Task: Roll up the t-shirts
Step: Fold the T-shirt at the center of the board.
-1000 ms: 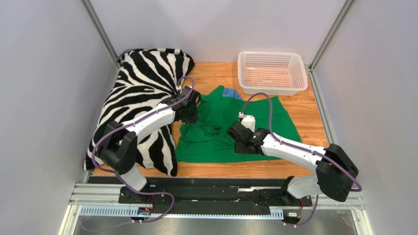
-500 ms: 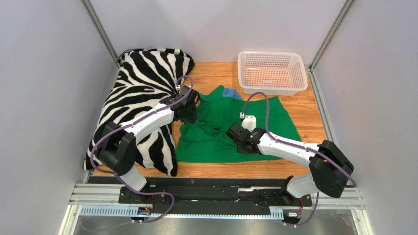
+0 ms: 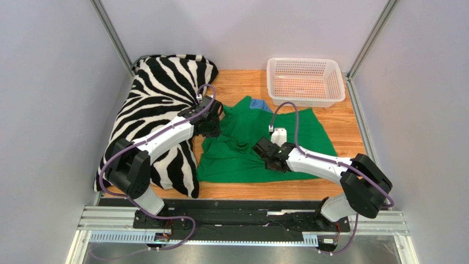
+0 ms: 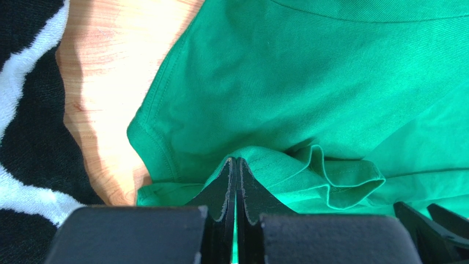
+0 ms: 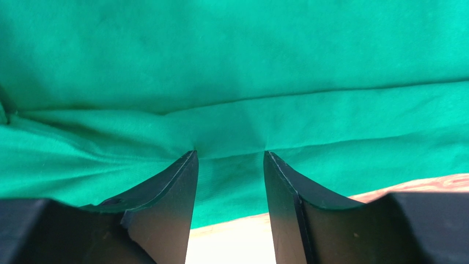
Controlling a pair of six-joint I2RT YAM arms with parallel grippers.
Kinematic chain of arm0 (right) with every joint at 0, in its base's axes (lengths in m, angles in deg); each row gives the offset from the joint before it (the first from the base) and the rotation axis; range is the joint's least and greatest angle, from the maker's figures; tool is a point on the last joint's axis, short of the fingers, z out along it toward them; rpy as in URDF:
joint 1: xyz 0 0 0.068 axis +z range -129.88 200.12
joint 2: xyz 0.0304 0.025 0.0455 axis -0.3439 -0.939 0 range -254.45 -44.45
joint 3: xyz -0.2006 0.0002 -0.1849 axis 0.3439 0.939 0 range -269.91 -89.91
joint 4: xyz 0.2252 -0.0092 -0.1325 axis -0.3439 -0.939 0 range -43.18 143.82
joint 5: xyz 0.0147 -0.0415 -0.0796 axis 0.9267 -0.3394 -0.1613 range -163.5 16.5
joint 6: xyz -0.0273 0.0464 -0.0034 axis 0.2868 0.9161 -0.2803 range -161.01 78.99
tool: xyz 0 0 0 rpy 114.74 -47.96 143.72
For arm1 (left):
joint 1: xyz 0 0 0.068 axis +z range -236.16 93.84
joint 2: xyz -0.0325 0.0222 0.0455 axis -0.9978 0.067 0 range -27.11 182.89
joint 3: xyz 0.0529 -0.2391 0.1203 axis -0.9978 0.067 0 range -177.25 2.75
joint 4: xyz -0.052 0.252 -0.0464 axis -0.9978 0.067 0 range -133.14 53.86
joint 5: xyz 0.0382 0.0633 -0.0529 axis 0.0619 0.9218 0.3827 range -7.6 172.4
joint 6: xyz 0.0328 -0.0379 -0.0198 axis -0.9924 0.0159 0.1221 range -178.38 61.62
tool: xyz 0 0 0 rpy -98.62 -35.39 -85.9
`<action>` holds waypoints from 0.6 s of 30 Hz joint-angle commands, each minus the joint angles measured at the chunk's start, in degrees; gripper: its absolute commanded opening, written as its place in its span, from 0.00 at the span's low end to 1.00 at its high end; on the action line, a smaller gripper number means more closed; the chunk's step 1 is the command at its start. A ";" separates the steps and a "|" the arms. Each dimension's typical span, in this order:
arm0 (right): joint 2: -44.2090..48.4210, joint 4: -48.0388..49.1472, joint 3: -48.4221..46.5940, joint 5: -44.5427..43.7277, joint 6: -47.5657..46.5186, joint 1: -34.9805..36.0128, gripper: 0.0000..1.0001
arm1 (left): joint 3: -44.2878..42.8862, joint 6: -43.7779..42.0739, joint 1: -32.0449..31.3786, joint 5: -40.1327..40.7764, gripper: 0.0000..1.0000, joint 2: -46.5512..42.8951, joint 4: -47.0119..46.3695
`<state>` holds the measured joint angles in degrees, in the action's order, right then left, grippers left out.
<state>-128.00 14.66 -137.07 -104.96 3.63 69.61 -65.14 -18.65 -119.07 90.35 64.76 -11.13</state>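
The green t-shirt [image 3: 242, 157] lies crumpled on the wooden table, between the two arms. My left gripper [image 3: 213, 127] is at the shirt's left edge, shut on a bunched fold of its fabric [image 4: 308, 82]; a thin strip of green shows between the closed jaws [image 4: 236, 162]. My right gripper [image 3: 263, 149] is over the middle of the shirt, near its front part. Its jaws stand apart [image 5: 229, 155], with the tips pressed against the green cloth [image 5: 231, 55], which creases around them.
A black-and-white zebra pillow [image 3: 154, 104] lies along the left side, under the left arm. A white plastic basket [image 3: 304, 81] stands at the back right. A bit of blue hat [image 3: 257, 103] peeks out behind the shirt. Bare wood [image 3: 347, 132] shows to the right.
My right gripper has moved a little right and farther over the shirt. My left gripper has barely shifted and keeps its hold on the fold.
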 commanded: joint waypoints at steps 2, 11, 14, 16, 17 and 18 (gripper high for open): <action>-0.30 3.56 -1.01 -2.82 -2.28 -3.00 0.52 | -1.98 -1.23 0.30 -0.56 0.00 -2.40 -0.54; 0.75 6.64 -1.54 0.52 -6.06 -9.15 0.52 | 0.92 -3.95 0.30 -4.34 0.32 -5.12 -2.74; 3.65 6.55 -0.57 3.85 -6.23 -13.09 0.53 | 3.21 -5.96 0.30 -4.43 0.50 -9.24 -3.18; 5.67 6.20 0.92 6.49 -6.32 -17.21 0.54 | 4.87 -6.94 -0.14 -5.04 0.50 -11.62 -3.18; 8.29 5.85 1.36 6.85 -6.41 -18.37 0.54 | 5.23 -7.38 -1.27 -4.52 0.50 -13.72 -2.75; 9.44 4.45 1.54 6.85 -6.41 -19.34 0.54 | 5.67 -7.38 -2.24 -4.43 0.50 -14.61 -2.65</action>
<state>-125.24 19.23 -136.43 -100.48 -2.03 54.92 -60.73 -22.94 -119.31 86.61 57.09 -12.68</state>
